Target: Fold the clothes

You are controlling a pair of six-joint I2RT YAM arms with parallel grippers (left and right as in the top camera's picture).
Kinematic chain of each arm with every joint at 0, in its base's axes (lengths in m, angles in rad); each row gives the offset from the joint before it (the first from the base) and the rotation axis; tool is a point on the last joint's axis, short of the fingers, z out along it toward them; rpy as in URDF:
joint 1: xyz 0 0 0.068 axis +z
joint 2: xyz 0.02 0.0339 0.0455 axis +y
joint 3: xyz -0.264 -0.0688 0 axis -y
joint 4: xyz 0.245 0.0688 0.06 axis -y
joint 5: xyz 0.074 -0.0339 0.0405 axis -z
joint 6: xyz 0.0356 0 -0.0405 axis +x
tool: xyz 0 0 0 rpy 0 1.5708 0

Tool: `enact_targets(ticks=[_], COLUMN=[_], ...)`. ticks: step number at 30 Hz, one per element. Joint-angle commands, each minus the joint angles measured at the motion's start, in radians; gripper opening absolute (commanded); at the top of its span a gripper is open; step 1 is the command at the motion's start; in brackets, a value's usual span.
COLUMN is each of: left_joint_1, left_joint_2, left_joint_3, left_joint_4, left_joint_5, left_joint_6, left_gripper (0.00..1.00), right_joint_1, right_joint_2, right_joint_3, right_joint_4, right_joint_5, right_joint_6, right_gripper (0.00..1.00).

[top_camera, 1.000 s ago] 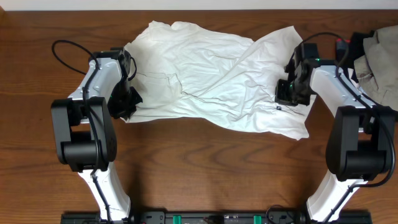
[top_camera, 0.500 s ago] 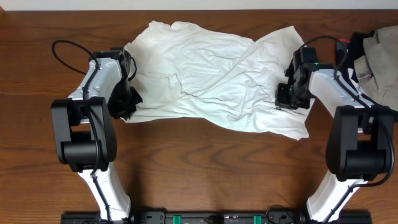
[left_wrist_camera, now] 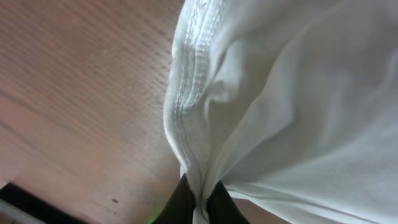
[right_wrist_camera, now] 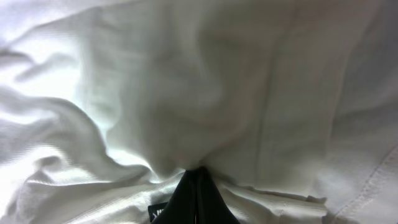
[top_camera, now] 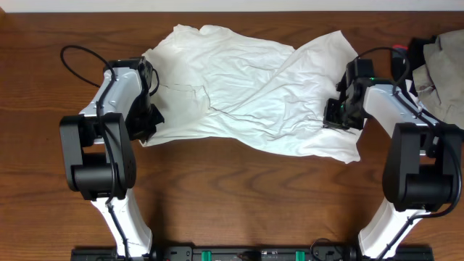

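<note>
**A:** How far along is the folding?

**B:** Barely started, by my reading. The white shirt [top_camera: 246,94] lies spread wide and wrinkled on the wooden table [top_camera: 232,203], stretching between the two sets of jaws. There is one loose diagonal ridge across it, but no tidy fold anywhere. All the real folding is left to do.

**A:** And the arms?

**B:** Both have a grip on it. The left gripper [left_wrist_camera: 199,202] is clenched on the shirt's stitched hem [left_wrist_camera: 186,81]. The hem runs straight up from the jaw tips, with bare wood to one side of them and cloth billowing to the other. The right gripper [right_wrist_camera: 198,183] is pinched shut on a gather of fabric at the opposite side. Creases fan out from its tips, and white cloth lies on every side of them.

**A:** So what comes next?

**B:** Probably drawing those two held spots apart to pull the shirt straight. That is only a guess.

**A:** Any basket or bin to put it in?

**B:** None that I can see. A heap of olive-grey cloth [top_camera: 444,69] lies outward of the right jaws at the table's edge, apart from the shirt. It looks loose on the wood. It is cut off by the frame, so I cannot tell whether anything holds it.
</note>
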Motion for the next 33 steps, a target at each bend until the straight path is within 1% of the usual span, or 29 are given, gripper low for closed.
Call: enact_targets(ticks=[1, 11, 16, 22, 30, 33], left_joint_1=[0.007, 0.007, 0.007, 0.007, 0.007, 0.007], left_joint_2=[-0.025, -0.025, -0.025, -0.025, -0.026, -0.026], left_joint_3=[-0.006, -0.031, -0.135, -0.257, -0.267, -0.267], left_joint_4=[-0.017, -0.067, -0.055, 0.021, 0.02, 0.002], left_joint_5=[-0.053, -0.053, -0.048, -0.024, -0.019, 0.011], left_joint_6=[0.008, -0.002, -0.068, -0.107, -0.107, -0.106], left_gripper=[0.06, 0.06, 0.06, 0.06, 0.06, 0.06], right_joint_1=[-0.024, -0.049, -0.084, -0.13, -0.179, -0.194], right_joint_2=[0.011, 0.011, 0.011, 0.011, 0.011, 0.011], right_joint_3=[-0.022, -0.023, -0.023, -0.023, -0.022, -0.019], right_joint_4=[0.005, 0.034, 0.043, 0.058, 0.084, 0.1], right_joint_5=[0.048, 0.089, 0.115, 0.116, 0.116, 0.116], right_joint_6=[0.018, 0.018, 0.018, 0.018, 0.013, 0.0], right_gripper=[0.01, 0.01, 0.01, 0.01, 0.03, 0.04])
